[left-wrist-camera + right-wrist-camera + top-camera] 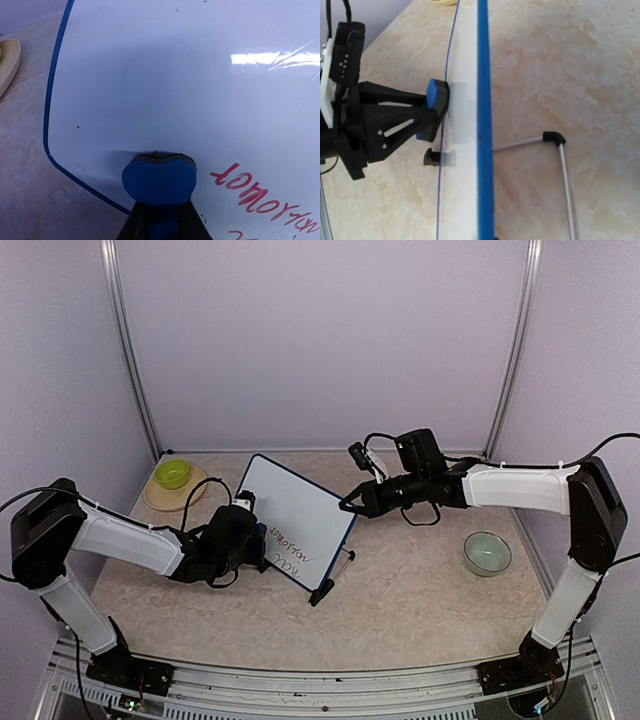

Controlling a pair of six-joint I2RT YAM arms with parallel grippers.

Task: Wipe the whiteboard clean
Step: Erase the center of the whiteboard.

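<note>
The whiteboard (295,510) stands mid-bench, propped at a tilt on its fold-out leg (562,165), with its face turned to the near left. Red handwriting (260,200) occupies the near part of the face; the far part is blank. The left fingers (136,225) are clenched on a small blue block (159,180), which is pressed flat against the board just beside its near-left frame. The right fingers (348,506) are closed at the board's far-right edge; whether they pinch the frame cannot be told. On the bench (420,600), a green bowl (172,473) sits on a tan plate (160,500) at far left. A pale bowl (487,552) sits at right.
</note>
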